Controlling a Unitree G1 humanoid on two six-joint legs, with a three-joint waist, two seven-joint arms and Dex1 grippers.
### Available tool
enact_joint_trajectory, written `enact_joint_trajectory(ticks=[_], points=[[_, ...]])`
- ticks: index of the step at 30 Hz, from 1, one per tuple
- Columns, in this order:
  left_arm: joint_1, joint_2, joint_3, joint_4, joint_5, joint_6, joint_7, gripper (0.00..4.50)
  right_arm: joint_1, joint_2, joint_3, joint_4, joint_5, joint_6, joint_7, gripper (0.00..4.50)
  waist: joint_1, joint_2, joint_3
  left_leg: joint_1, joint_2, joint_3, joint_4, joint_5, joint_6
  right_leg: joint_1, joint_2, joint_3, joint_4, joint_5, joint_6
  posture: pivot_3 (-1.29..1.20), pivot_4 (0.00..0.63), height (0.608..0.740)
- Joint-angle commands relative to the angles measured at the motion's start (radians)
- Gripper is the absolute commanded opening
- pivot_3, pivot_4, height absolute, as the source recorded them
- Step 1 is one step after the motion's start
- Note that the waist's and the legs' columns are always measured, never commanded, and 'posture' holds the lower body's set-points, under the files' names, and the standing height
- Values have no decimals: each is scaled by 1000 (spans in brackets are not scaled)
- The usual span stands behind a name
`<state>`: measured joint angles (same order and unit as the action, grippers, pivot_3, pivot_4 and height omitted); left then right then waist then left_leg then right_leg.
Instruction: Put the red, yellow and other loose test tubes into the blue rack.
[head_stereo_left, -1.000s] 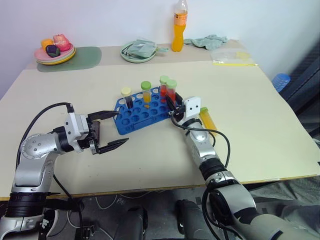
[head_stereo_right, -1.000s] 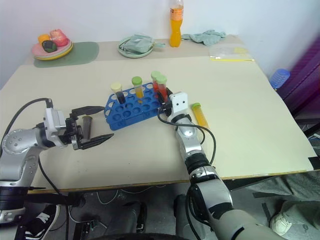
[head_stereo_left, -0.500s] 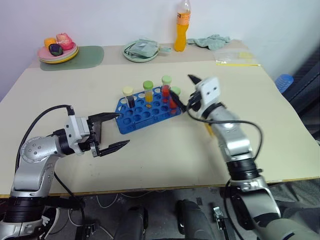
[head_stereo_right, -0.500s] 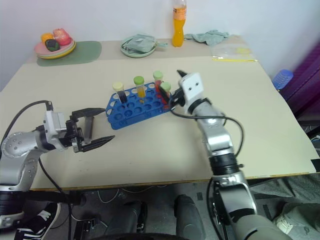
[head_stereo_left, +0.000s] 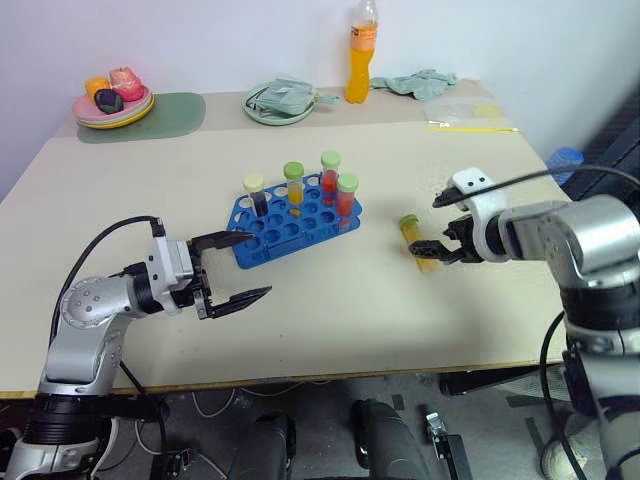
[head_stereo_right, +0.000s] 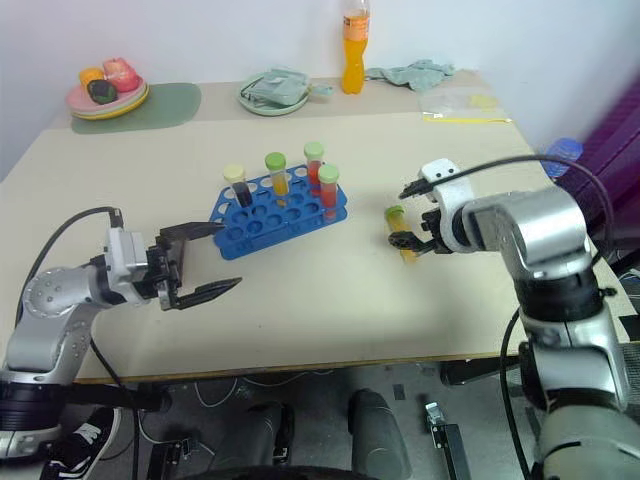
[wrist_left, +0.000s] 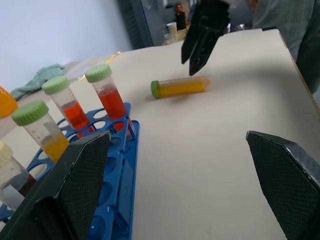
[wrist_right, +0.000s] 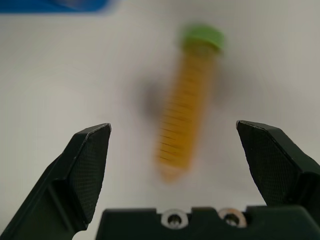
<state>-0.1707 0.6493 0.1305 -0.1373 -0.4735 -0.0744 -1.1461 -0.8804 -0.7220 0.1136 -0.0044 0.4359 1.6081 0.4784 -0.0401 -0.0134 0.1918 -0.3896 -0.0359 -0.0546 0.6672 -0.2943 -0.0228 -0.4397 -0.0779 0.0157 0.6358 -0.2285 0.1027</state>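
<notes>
A: Where is the loose yellow tube (head_stereo_left: 419, 241) relative to the right gripper (head_stereo_left: 440, 224)?
B: It lies flat on the desk (head_stereo_left: 330, 310), green cap toward the far side, directly under the right jaws. In the right wrist view it sits between the two black fingers (wrist_right: 85, 170), lengthwise along the view, with desk showing on both sides of it, so nothing touches it.

A: And the blue rack (head_stereo_left: 293, 221)?
B: Near the middle of the desk, well to the left of that tube. Four capped tubes stand upright in its far rows: a pale-capped one with dark liquid (head_stereo_left: 256, 193), a green-capped one with orange-yellow liquid (head_stereo_left: 293, 186), and two green-capped red ones (head_stereo_left: 338, 188) side by side at the right end.

A: How is the right arm posed?
B: It reaches in from the right edge of the desk, the forearm lying across, the wrist bent so the gripper tips downward over the tube.

A: Its jaws?
B: Spread wide and empty.

A: The left arm?
B: Bent at the elbow near the desk's front left, with the left gripper (head_stereo_left: 238, 268) held about level and pointing right, toward the rack's near left corner. It is just short of the rack.

A: And those jaws?
B: Wide apart too, gripping nothing; in the left wrist view the rack and its tubes sit beside one finger (wrist_left: 75, 185), and the yellow tube lies farther off.
</notes>
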Motion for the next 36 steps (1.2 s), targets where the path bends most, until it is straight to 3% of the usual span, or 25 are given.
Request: enact_joint_trajectory(ticks=[1, 9, 17, 20, 26, 30, 33, 36], points=[[10, -8, 7, -32, 1, -22, 18, 4500, -83, 45, 9, 110, 76, 6, -109, 4436, -2, 0, 0, 0, 0, 1, 0, 0, 0, 0, 0, 0, 0, 0, 0, 0, 150, 740], [58, -24, 16, -75, 8, -29, 59, 4500, -226, 122, 69, 377, 168, 6, -271, 4436, 3, 0, 0, -1, 0, 1, 0, -1, 1, 0, -1, 0, -2, 0, 0, 0, 150, 740], [107, -24, 22, -117, 10, -36, 100, 4500, -266, 129, 164, 483, 143, 6, -261, 4436, 3, 0, 0, -1, -1, 1, 0, -1, 2, 0, -1, 0, -2, 0, 0, 0, 150, 740], [114, -23, 24, -124, 12, -36, 113, 4500, -249, 159, 150, 478, 135, 6, -265, 3633, 2, 0, 0, -1, 0, 1, 0, -1, 2, 0, -1, 0, -2, 0, 0, 0, 150, 740], [108, -12, 26, -131, 10, -33, 123, 4500, -248, 184, 122, 450, 57, -17, -266, 776, -5, 0, 0, -1, 0, 1, 0, -1, 2, 0, 0, 0, -2, 0, 0, 0, 150, 740], [102, -6, 27, -130, 8, -28, 126, 4500, -233, 180, 99, 371, 7, -144, -238, 754, -3, 0, 0, -1, 0, 1, 0, -1, 2, 0, 0, 0, -2, 0, 0, 0, 150, 740], [104, 1, 33, -134, 2, -22, 127, 4500, -143, 253, -117, 152, 21, -329, -305, 754, -3, 0, 0, -1, 0, 1, 0, -1, 2, -1, 0, 0, -2, 0, 0, 0, 150, 740], [99, 8, 37, -134, -3, -16, 129, 4500, -7, 279, -159, -67, -18, -521, -318, 754, 0, 1, 0, -2, 0, 0, -1, -1, 2, -1, 0, 0, -2, 0, 1, 0, 150, 740]])
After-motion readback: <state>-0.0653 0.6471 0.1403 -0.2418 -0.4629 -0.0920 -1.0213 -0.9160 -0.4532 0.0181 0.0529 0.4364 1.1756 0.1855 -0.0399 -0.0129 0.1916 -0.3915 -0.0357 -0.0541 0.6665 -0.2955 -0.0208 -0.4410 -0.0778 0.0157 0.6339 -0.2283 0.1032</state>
